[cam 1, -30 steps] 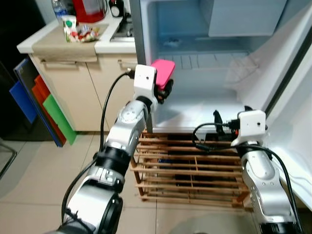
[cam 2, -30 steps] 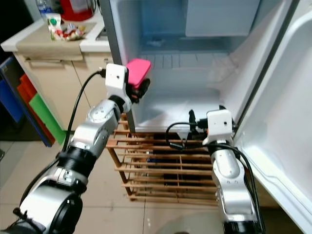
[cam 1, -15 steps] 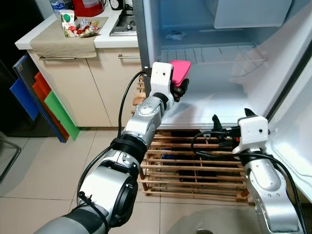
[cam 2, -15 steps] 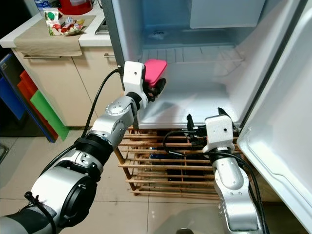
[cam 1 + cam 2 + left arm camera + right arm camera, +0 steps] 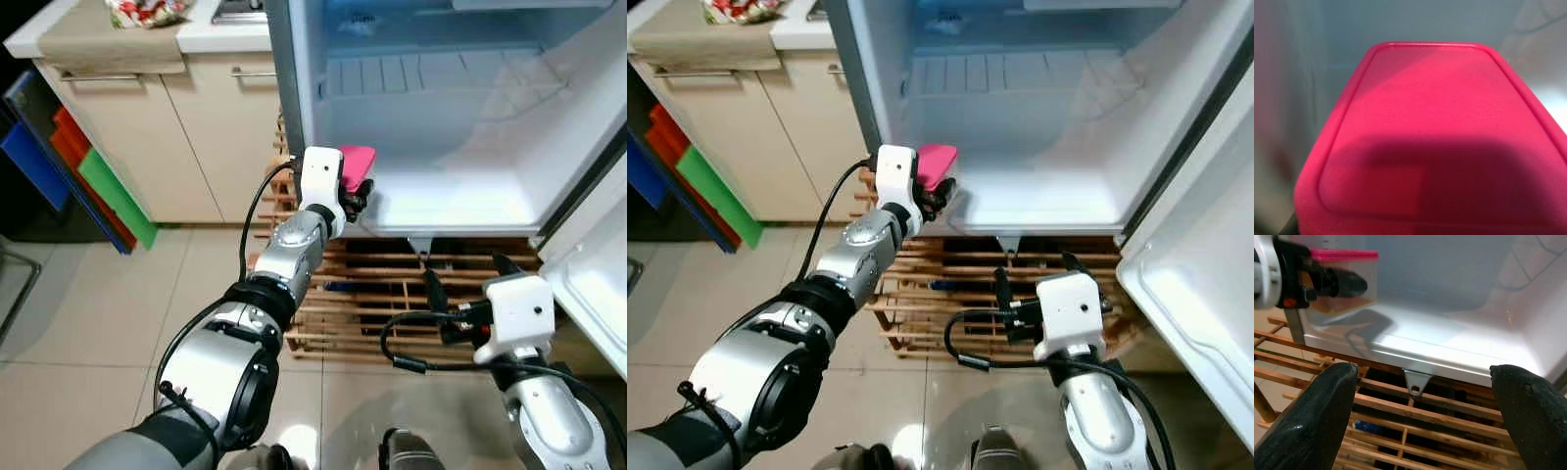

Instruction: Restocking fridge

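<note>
A container with a pink lid point(image 5: 357, 163) is held at the left front corner of the open fridge's floor point(image 5: 460, 201), just inside the compartment. My left gripper point(image 5: 355, 191) is shut on it. The pink lid point(image 5: 1435, 142) fills the left wrist view. From the right wrist view the same container point(image 5: 1342, 276) shows clear sides and something orange inside, low over the white floor. My right gripper point(image 5: 1422, 396) stands open below the fridge's front edge, above the wooden rack, with nothing between its fingers point(image 5: 1312, 411).
A slatted wooden rack point(image 5: 392, 294) sits under the fridge. The fridge door point(image 5: 598, 264) hangs open on the right. Beige cabinets point(image 5: 186, 127) and a counter with a snack bag point(image 5: 147, 10) stand left, with red, green and blue boards point(image 5: 93, 186) leaning there.
The view has tilted down and shifted. My left gripper has lowered the pink-lidded container from mid-height to the fridge floor's left front corner. The right gripper sits lower, in front of the rack.
</note>
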{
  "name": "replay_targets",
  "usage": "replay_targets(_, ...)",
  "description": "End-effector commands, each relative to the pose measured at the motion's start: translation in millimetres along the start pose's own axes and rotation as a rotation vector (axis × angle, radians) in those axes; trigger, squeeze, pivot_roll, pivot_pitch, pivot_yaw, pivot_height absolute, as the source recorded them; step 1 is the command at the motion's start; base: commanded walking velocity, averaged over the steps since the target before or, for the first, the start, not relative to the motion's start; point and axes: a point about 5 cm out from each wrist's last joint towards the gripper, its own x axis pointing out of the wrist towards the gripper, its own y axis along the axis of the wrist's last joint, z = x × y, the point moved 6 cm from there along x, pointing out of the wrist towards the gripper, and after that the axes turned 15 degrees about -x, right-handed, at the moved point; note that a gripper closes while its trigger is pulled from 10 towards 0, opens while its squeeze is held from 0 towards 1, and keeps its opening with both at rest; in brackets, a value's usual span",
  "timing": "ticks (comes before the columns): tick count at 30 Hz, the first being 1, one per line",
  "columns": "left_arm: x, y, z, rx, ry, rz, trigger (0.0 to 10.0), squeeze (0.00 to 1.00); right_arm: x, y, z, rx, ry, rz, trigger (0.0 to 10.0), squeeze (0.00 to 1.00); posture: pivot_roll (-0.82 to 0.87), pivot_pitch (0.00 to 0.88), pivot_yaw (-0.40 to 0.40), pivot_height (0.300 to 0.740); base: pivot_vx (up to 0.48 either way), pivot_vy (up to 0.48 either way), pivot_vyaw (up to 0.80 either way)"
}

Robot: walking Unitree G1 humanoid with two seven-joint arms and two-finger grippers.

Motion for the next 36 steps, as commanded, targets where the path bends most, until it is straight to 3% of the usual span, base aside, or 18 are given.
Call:
replay_targets(1, 3.1, 2, 10.3, -0.002, -0.001, 0.014, 10.0, 0.0, -8.0, 6, 2.0, -0.006, -0.01, -0.006, 10.0, 0.0, -0.42, 0.298, 0.124, 0.74, 0.0, 0.0, 0.0)
replay_targets(5, 2.2, 12, -5.5, 0.007, 0.047, 0.037, 10.0, 0.0, -16.8, 7, 2.8, -0.012, -0.016, -0.022, 10.0, 0.0, -0.44, 0.311, 0.129, 0.74, 0.0, 0.0, 0.0)
replay_targets(6, 0.4, 26, -23.9, -0.002, 0.109, 0.07, 10.0, 0.0, -24.6, 6, 4.2, -0.017, -0.021, -0.039, 10.0, 0.0, -0.46, 0.326, 0.128, 0.74, 0.0, 0.0, 0.0)
replay_targets(9, -2.0, 44, -40.8, 0.037, 0.167, 0.109, 10.0, 0.0, -32.4, 9, 5.0, -0.043, -0.02, -0.045, 10.0, 0.0, -0.46, 0.342, 0.124, 0.74, 0.0, 0.0, 0.0)
replay_targets(15, -1.2, 64, -41.6, 0.032, 0.207, 0.177, 10.0, 0.0, -37.9, 17, 1.7, -0.058, 0.007, -0.04, 10.0, 0.0, -0.46, 0.359, 0.109, 0.74, 0.0, 0.0, 0.0)
replay_targets(20, 0.1, 80, -36.0, -0.021, 0.254, 0.242, 10.0, 0.0, -39.8, 14, -0.3, -0.047, 0.019, -0.058, 10.0, 0.0, -0.45, 0.359, 0.106, 0.74, 0.0, 0.0, 0.0)
replay_targets(21, 0.6, 82, -34.1, -0.037, 0.258, 0.252, 10.0, 0.3, -39.8, 14, -0.7, -0.046, 0.021, -0.059, 10.0, 0.0, -0.45, 0.359, 0.107, 0.74, 0.0, 0.0, 0.0)
replay_targets(22, 1.7, 86, -29.4, -0.055, 0.261, 0.264, 10.0, 0.76, -39.7, 14, -2.1, -0.046, 0.023, -0.06, 10.0, 0.0, -0.46, 0.358, 0.107, 0.74, 0.0, 0.0, 0.0)
replay_targets(23, 1.7, 86, -29.4, -0.055, 0.261, 0.264, 10.0, 0.76, -39.7, 14, -2.1, -0.046, 0.023, -0.06, 10.0, 0.0, -0.46, 0.358, 0.107, 0.74, 0.0, 0.0, 0.0)
replay_targets(24, 2.3, 86, -26.9, -0.064, 0.258, 0.267, 10.0, 1.0, -39.8, 14, -2.5, -0.046, 0.024, -0.062, 10.0, 0.0, -0.46, 0.358, 0.107, 0.74, 0.0, 0.0, 0.0)
replay_targets(36, 3.9, 103, -14.2, 0.016, 0.269, 0.313, 10.0, 1.0, -39.9, 14, -4.1, -0.046, 0.031, -0.074, 10.0, 0.0, -0.46, 0.347, 0.098, 0.74, 0.0, 0.0, 0.0)
